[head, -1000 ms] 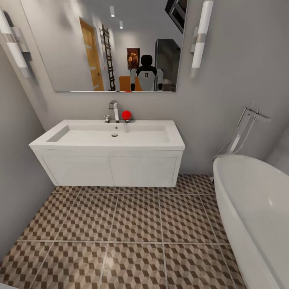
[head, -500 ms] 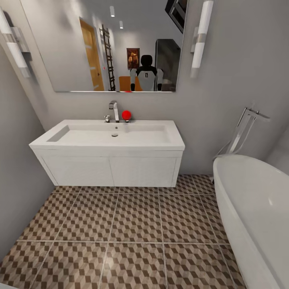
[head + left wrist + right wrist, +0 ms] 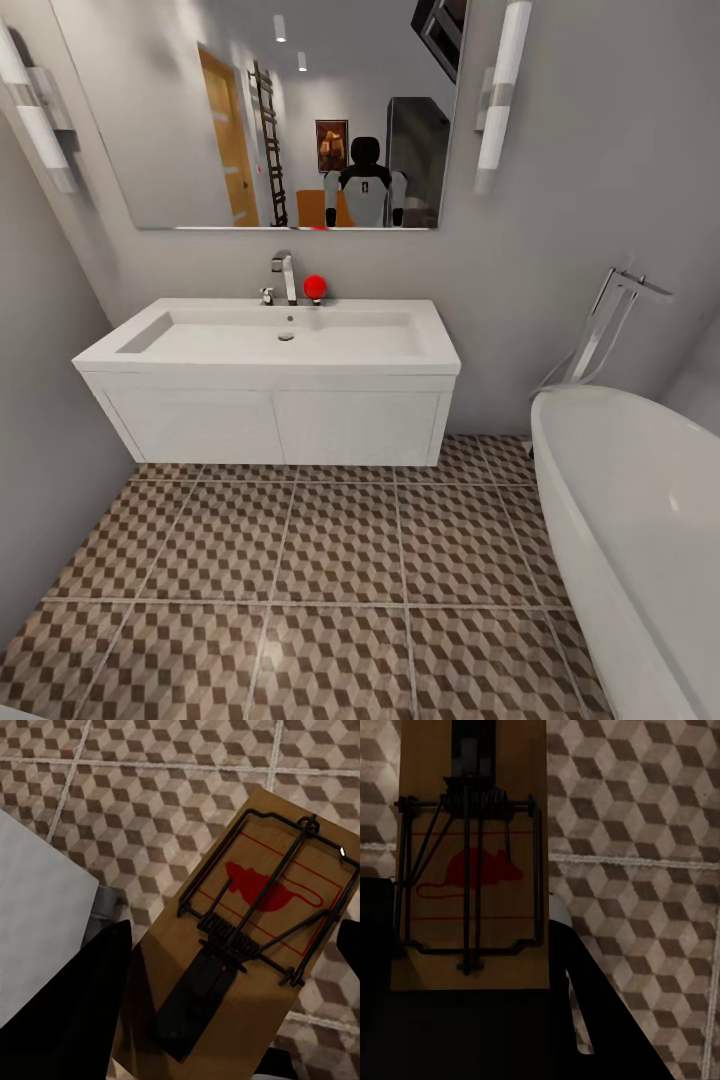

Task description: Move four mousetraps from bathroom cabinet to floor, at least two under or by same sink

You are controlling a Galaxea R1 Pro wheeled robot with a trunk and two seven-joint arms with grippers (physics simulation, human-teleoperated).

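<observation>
Pincers each clenched a mousetrap: left [image 3: 255,945], right [image 3: 472,892]. Head view unchanged; sink [image 3: 270,345] faced, floor [image 3: 330,560] placement pending.

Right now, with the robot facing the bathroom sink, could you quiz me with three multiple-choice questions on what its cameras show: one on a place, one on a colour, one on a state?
1. Where is the red ball?
A. on the sink beside the tap
B. in the bathtub
C. on the floor

2. What colour is the mouse printed on the left-wrist mousetrap?
A. blue
B. red
C. green

3. What state are the vanity doors in?
A. both closed
B. both open
C. one open

Answers: 1 A, the ball sits on the basin's back edge right of the tap. 2 B, a red mouse shape marks the board. 3 A, both door fronts lie flush.
</observation>
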